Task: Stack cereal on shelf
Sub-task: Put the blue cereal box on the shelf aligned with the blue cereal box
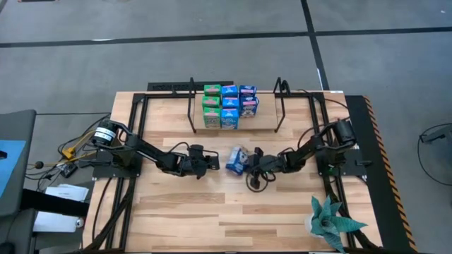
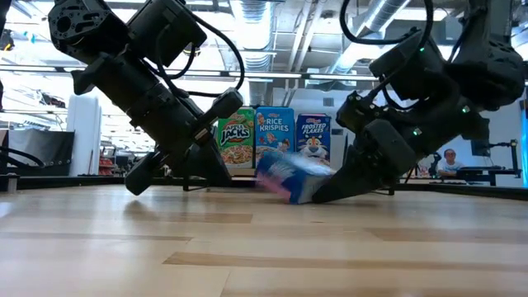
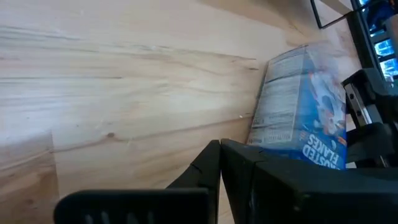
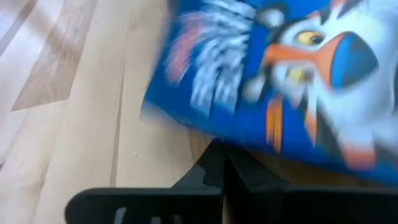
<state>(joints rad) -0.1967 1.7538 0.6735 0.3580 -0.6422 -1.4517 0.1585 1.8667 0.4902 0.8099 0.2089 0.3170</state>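
A dark blue Frosted Flakes box [image 1: 238,160] is tilted on the tabletop between my two grippers; it also shows in the low view [image 2: 289,175]. My right gripper [image 1: 253,164] is shut, its tips at the box's right side. My left gripper [image 1: 206,165] is shut and stands a little to the left of the box [image 3: 298,112], apart from it. Green, light blue and dark blue boxes [image 1: 229,106] stand in rows on the shelf board [image 1: 265,125] between black wire uprights at the far side. My right gripper meets the box's lower edge [image 4: 214,134] with its shut fingertips [image 4: 217,155], slanting down from the table's right. The box leans over the fingertips, its right end on the table [image 2: 272,188] and its left end raised.
A green paper plant [image 1: 332,222] stands at the near right corner. A black cable loop [image 1: 258,183] lies just in front of the right gripper. Black frame rails [image 1: 138,134] run along the table's left and right sides. Bare tabletop lies near the front.
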